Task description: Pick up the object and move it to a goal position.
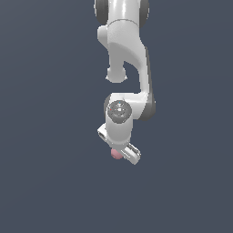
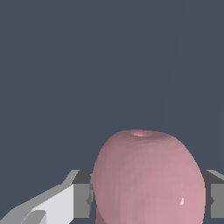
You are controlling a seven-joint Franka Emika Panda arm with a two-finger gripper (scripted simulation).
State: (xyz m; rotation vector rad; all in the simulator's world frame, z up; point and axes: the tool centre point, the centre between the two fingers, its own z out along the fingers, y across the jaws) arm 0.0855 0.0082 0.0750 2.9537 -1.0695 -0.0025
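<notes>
The pink lump [image 2: 148,177] sits pinched between the two fingers [image 2: 81,199] of the white gripper [image 1: 122,154], each pad pressed against a flank of it. The exterior view shows only a small pink edge [image 1: 116,154] peeking out beside the fingers, under the downward-hanging arm [image 1: 127,59]; the wrist view shows its smooth rounded body up close. Plain dark grey backdrop surrounds everything.

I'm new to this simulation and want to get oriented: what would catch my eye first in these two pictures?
The white arm hangs down the middle of the exterior view against a plain dark grey backdrop. At its lower end a small pink lump peeks out beside the gripper. In the wrist view that same pink lump looms large and smooth, sitting between the jaws with a grey pad close on either side.
</notes>
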